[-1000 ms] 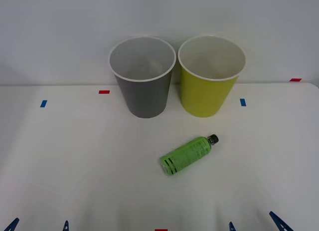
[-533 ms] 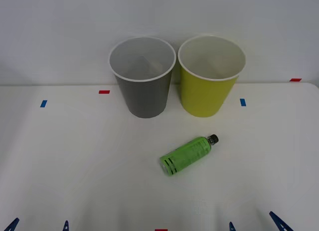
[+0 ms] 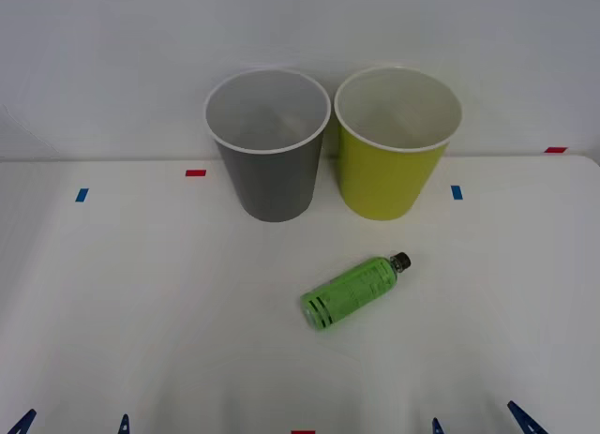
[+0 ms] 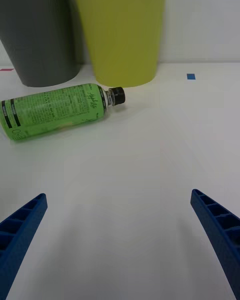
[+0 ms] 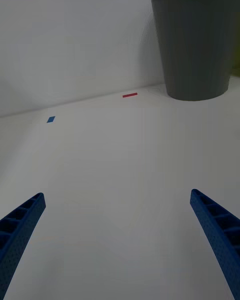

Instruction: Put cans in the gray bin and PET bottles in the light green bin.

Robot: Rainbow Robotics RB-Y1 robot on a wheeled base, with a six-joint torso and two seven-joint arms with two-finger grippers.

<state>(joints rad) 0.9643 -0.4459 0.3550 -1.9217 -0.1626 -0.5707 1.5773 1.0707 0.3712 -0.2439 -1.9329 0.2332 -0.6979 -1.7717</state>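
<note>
**Two bins, one bottle, both grippers spread low at the near edge**

On the white table [image 3: 141, 293], two tall round tapered plastic bins stand side by side against the pale back wall. The gray bin [image 3: 270, 167], dark gray outside with a pale inside and a white rim, is on the robot's left; the light green bin [image 3: 392, 167], yellow-green outside with a cream-white inside and rim, is on its right. Their rims are just beside each other, and whether they touch cannot be told. What can be seen of both bin interiors is bare.

One small clear plastic PET bottle [image 3: 352, 291], with a bright green label, dark stripes and a black cap, lies on its side on the table in front of the bins, apart from them. Its cap points toward the light green bin and its base toward the robot.

Five small tape marks lie on the table: two blue [image 3: 82, 195] and three red [image 3: 195, 172].

The left gripper [image 5: 120, 235] hovers low at the table's near left edge, its two blue ribbed fingers spread wide with nothing between them. The right gripper [image 4: 120, 235] hovers low at the near right edge, likewise spread wide and empty, with the bottle ahead of it and well apart.
</note>
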